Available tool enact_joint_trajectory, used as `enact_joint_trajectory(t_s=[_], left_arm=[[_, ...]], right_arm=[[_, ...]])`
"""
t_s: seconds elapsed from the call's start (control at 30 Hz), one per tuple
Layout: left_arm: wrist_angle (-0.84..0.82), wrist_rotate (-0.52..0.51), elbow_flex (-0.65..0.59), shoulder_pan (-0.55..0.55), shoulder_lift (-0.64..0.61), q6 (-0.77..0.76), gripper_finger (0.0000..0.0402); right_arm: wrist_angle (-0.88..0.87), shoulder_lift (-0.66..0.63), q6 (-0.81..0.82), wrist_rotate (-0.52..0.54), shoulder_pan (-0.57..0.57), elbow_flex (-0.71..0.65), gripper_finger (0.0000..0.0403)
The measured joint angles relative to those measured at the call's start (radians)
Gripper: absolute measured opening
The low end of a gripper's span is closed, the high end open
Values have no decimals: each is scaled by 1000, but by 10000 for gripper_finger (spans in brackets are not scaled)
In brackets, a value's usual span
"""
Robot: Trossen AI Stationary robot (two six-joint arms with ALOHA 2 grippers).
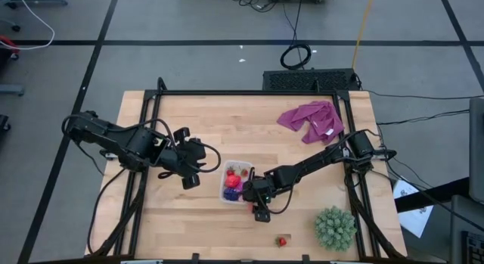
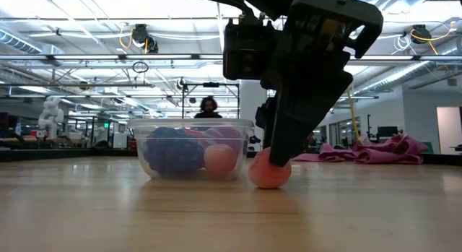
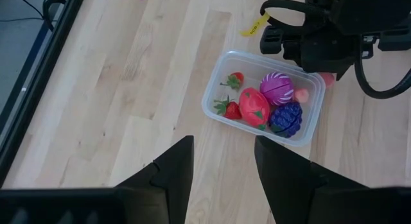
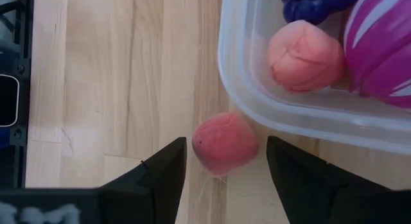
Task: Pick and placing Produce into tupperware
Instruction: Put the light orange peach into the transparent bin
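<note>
Your wooden bench [image 1: 204,120] holds a clear box [image 3: 218,112] already full of toy fruit. Your right hand [image 4: 221,161] is down beside the box, fingers spread wide around a small pink ball [image 4: 225,144] on the wood, not squeezing yet. Next, close gently, lift, drop it in. Your left hand [image 3: 221,169] waits nearby, open and empty.

Overhead view looks straight down on the whole surface [image 1: 197,218]. Low view looks level across it, close to the tupperware [image 2: 191,147]. Both wrist views look down past their fingers [image 3: 170,176] at that same tupperware.
</note>
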Motion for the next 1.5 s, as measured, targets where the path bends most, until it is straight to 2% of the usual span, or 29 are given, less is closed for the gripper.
enact_joint_trajectory(t_s=[0.43, 0.73, 0.93, 1.13, 1.5], left_arm=[[0, 0, 0, 0, 0, 0, 170], [0, 0, 0, 0, 0, -1, 170], [0, 0, 0, 0, 0, -1, 170], [0, 0, 0, 0, 0, -10, 170], [0, 5, 0, 0, 0, -14, 170]], right_arm=[[0, 0, -3, 0, 0, 0, 137], [-17, 0, 27, -8, 2, 2, 134], [-37, 0, 61, -107, 2, 2, 133], [-38, 0, 74, -157, 9, 5, 133], [-41, -118, 24, -126, 12, 11, 133]])
